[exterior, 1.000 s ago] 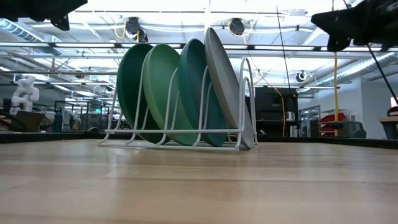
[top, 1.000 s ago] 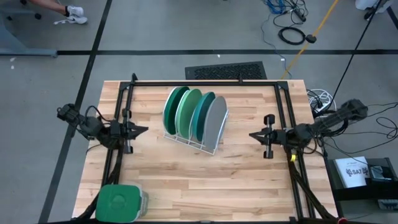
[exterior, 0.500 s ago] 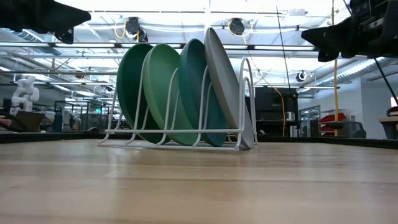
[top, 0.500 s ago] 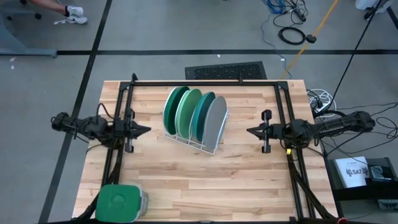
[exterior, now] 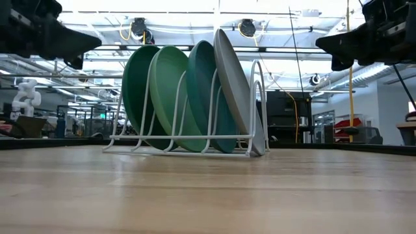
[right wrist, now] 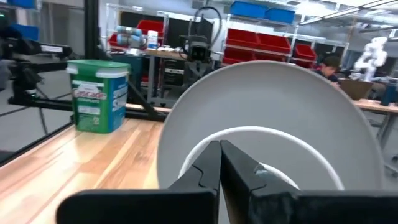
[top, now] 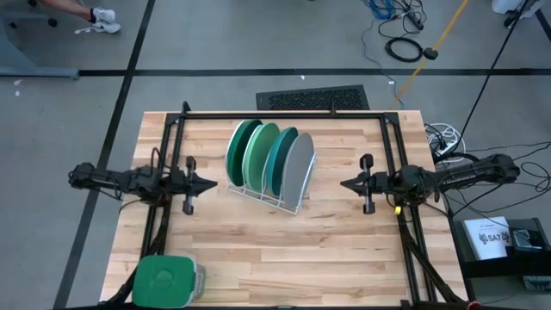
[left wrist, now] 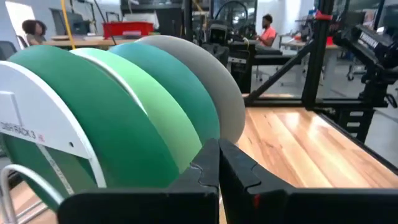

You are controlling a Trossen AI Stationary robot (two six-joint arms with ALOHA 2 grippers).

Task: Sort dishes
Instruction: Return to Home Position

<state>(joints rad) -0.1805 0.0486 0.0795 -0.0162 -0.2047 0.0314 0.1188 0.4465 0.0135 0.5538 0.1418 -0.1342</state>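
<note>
Four round plates stand on edge in a white wire rack [top: 288,202] at the table's far middle: dark green [top: 241,148], mint green [top: 259,155], teal [top: 281,159] and grey [top: 300,170]. Their lower rims rest in the rack's slots. My left gripper [top: 213,183] is shut and empty, left of the rack, pointing at it. My right gripper [top: 343,184] is shut and empty, right of the rack, pointing at the grey plate [right wrist: 273,118]. In the left wrist view the dark green plate [left wrist: 81,118] is nearest.
A green square container [top: 164,281] with a lid sits at the table's near left corner. A black frame of bars [top: 284,114] runs along the far edge and both sides. Bare wood lies in front of the rack. People sit in the room beyond the table.
My left gripper has moved toward the table's right, closer to the rack. My right gripper has moved only slightly. Both stay shut. The plates and rack have not moved.
</note>
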